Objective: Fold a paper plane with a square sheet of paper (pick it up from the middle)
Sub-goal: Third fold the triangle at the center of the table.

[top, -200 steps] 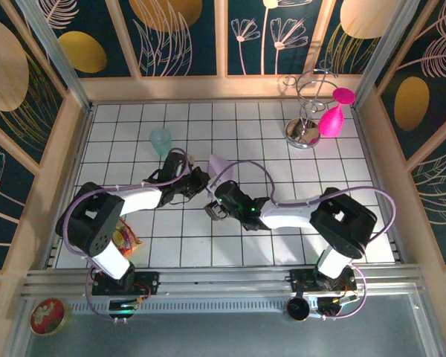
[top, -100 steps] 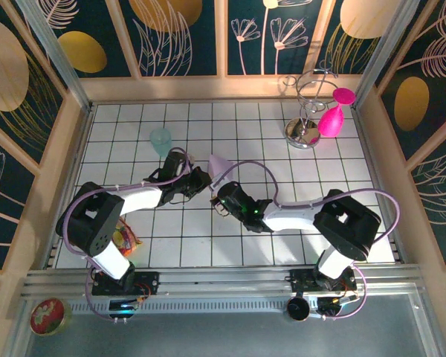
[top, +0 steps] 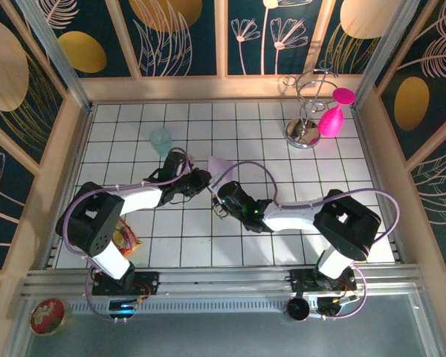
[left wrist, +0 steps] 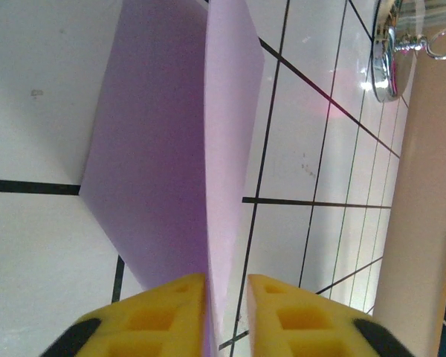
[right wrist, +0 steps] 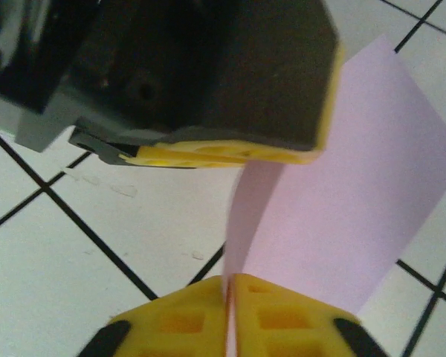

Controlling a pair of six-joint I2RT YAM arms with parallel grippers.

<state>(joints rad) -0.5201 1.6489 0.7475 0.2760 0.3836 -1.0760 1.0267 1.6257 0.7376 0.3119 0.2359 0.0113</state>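
Note:
The pale lilac sheet of paper (top: 220, 165) is folded double and stands on edge over the white tiles in the middle of the table. My right gripper (top: 218, 192) comes from the near right. In the right wrist view it (right wrist: 229, 297) is shut on the paper's (right wrist: 357, 201) near edge. My left gripper (top: 205, 180) reaches in from the left. Its yellow fingers (left wrist: 163, 312) stand slightly apart, open, in the left wrist view. The paper's fold (left wrist: 163, 149) runs between them and lies against the left one. The left gripper's dark body (right wrist: 208, 74) hangs just beyond the right fingertips.
A translucent teal cup (top: 160, 138) stands behind the left arm. At the back right is a wire stand on a shiny base (top: 303, 134) with a pink bulb (top: 331, 119). A snack packet (top: 124, 239) lies near the left arm's base, and a red tin (top: 47, 315) sits off the table's near-left corner.
My right gripper moved up slightly and closed on the paper's edge. The left jaws, shut before, have parted a little.

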